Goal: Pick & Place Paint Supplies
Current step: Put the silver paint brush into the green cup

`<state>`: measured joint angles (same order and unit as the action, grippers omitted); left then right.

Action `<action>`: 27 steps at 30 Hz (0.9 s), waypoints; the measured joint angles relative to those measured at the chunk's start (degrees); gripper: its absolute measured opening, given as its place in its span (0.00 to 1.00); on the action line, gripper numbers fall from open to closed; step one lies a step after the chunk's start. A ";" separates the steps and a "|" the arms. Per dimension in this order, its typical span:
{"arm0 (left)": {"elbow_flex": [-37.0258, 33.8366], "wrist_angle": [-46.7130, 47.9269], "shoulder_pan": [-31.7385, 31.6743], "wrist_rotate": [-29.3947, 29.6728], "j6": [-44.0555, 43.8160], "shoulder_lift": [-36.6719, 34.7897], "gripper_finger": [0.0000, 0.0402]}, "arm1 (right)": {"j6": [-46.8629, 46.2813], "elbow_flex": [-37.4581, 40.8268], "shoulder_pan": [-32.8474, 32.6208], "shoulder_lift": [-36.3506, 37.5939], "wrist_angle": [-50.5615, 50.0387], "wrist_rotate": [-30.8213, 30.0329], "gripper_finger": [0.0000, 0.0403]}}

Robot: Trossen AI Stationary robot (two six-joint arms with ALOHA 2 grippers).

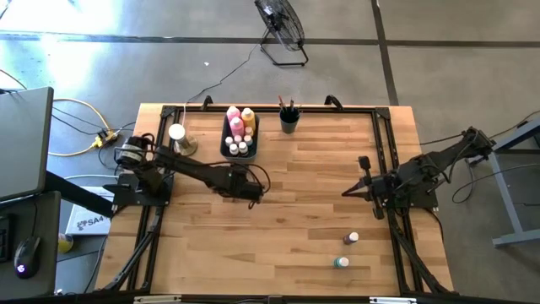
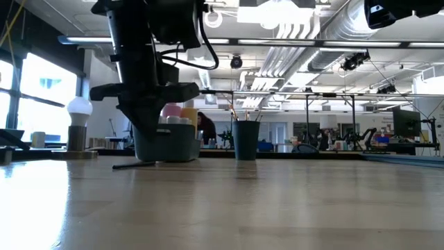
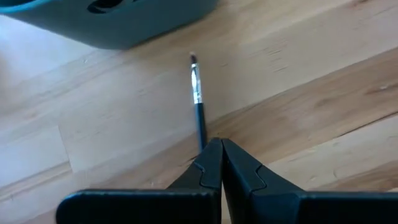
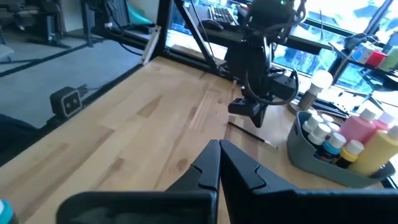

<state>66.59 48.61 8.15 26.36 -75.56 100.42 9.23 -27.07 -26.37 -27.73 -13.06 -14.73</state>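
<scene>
The thin dark-handled paintbrush (image 3: 198, 99) lies flat on the bench just beside the dark grey caddy.

High view: the left gripper (image 1: 251, 191) hangs just near of the dark rectangular caddy (image 1: 226, 142), which holds the tall pink squeeze bottle (image 1: 234, 116), the yellow squeeze bottle (image 1: 248, 117) and small white-capped bottles. A black cup (image 1: 289, 122) with brushes stands to the caddy's right. The right gripper (image 1: 348, 192) waits over the right half of the pale wooden bench (image 1: 295, 236); two small white-capped paint bottles (image 1: 351, 239) (image 1: 340, 263) stand at the near right, likely not yet collected.

Low view: it shows the left gripper reaching almost to the bench surface, with the brush beneath it.

Left wrist view: the left jaws are pressed together, their tips at the brush's handle end; whether they pinch it I cannot tell.

Right wrist view: the right jaws are pressed together on nothing, facing the left arm and the caddy.
</scene>
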 joint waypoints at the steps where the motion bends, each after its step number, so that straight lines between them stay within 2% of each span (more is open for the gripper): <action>1: 0.00 -0.27 -0.22 -0.14 0.49 0.00 0.00 | 0.00 0.00 0.00 0.00 -0.17 -0.39 0.00; 12: 0.02 1.42 -0.29 -1.20 1.80 -0.02 0.00 | 0.04 -0.02 0.00 -0.02 -0.29 -0.36 0.00; 17: 0.02 3.29 -0.37 1.42 -0.28 -0.02 0.00 | 0.58 -0.04 0.00 -0.02 -0.26 -0.36 0.00; 21: 0.02 3.42 -2.07 -1.74 -0.79 -0.02 0.00 | 1.75 -0.04 0.00 -0.02 -0.11 -0.34 0.00; 27: 0.02 -1.52 -4.10 -0.66 0.58 -0.04 0.00 | 2.62 -0.07 0.00 -0.02 -0.05 -0.34 0.00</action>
<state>66.61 47.08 4.05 25.70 -74.98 100.38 11.86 -27.14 -26.37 -27.75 -13.10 -15.07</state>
